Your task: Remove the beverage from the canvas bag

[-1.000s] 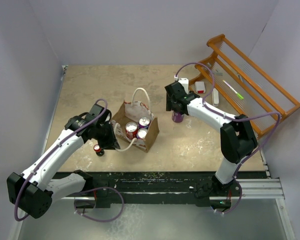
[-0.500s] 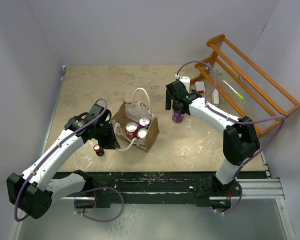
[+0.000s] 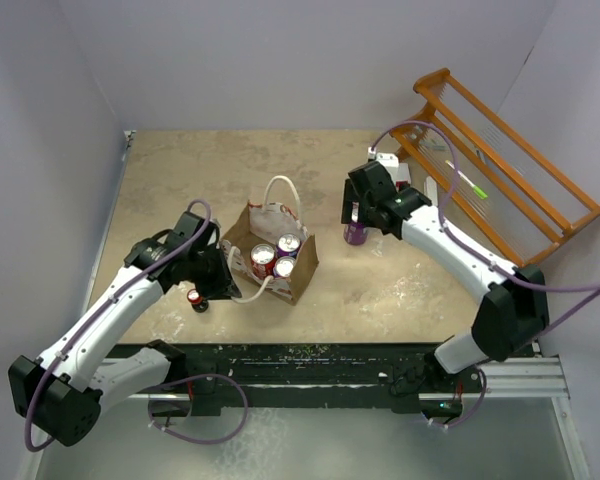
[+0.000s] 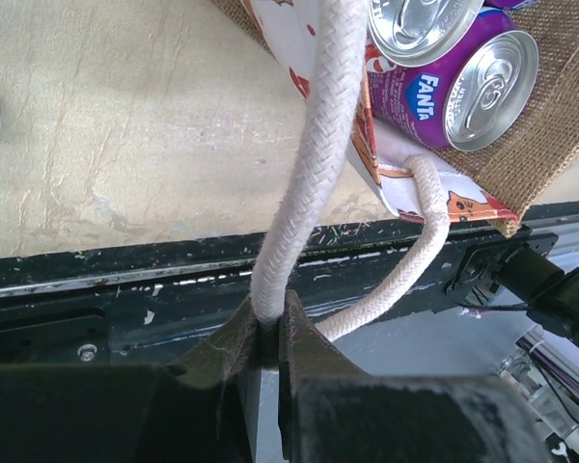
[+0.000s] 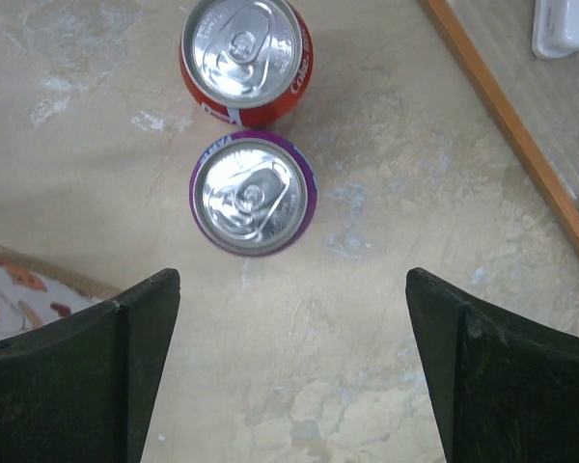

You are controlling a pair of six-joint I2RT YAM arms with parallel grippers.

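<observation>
The canvas bag (image 3: 248, 228) stands left of the table's middle, with tan sides and white faces with red prints. It holds three cans, among them a purple Fanta can (image 4: 468, 87) and a red-and-white can (image 3: 263, 260). My left gripper (image 3: 221, 289) is shut on the bag's near white rope handle (image 4: 318, 154) at the bag's front left. My right gripper (image 5: 289, 289) is open and empty above the table. A purple can (image 5: 254, 193) and a red cola can (image 5: 246, 53) stand just beyond its fingertips. The purple can also shows in the top view (image 3: 355, 236).
A small red can (image 3: 195, 298) stands on the table by my left gripper. A slanted wooden rack (image 3: 500, 150) with white items (image 3: 400, 175) beside it fills the right rear. A black rail (image 3: 320, 352) runs along the front edge.
My right arm has swung to the right and its gripper has drawn back from the purple can. My left gripper still holds the bag handle in nearly the same place.
</observation>
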